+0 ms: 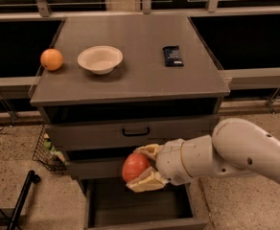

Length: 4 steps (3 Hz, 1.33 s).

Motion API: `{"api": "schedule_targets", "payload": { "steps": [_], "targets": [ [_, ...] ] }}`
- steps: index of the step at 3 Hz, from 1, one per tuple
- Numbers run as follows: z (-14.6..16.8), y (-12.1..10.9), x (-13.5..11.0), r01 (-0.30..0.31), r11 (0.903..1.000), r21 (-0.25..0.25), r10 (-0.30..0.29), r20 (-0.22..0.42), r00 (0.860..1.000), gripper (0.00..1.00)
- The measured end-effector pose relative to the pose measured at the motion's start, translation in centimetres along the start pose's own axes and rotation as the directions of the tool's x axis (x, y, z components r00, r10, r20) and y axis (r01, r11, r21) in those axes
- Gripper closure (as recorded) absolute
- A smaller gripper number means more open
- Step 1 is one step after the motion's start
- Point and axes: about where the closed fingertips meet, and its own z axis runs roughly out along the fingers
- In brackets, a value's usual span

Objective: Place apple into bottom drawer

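Grey counter [130, 83] stands before dark windows, carrying an orange [51, 59], a white bowl [100, 59] and a dark packet [172, 55]. Beneath it is a drawer with a black handle [135, 131]. At floor level the bottom drawer [130, 204] stands pulled open. From the right, a white arm's gripper [143, 168] clasps the apple [134, 166] just above that open drawer.

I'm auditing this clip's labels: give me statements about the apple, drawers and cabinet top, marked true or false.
1. The gripper is shut on the round red-pink apple in front of the grey cabinet. True.
2. The deep grey bottom drawer is pulled open. True.
3. The apple lies inside that drawer. False: it is held above it.
4. The smooth orange fruit sits in the white bowl. False: it sits left of the bowl, on the cabinet.
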Motion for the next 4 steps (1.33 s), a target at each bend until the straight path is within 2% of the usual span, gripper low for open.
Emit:
{"api": "schedule_targets", "payload": {
  "steps": [2, 3, 4],
  "targets": [
    [4.3, 2.5, 2.7, 0.082, 0.9955, 0.047, -0.083, 0.022, 0.996, 1.0],
    [4.3, 2.5, 2.7, 0.082, 0.9955, 0.047, -0.084, 0.022, 0.996, 1.0],
    [6.4, 1.6, 4.0, 0.095, 0.9941, 0.053, -0.097, 0.031, 0.995, 1.0]
  ]
}}
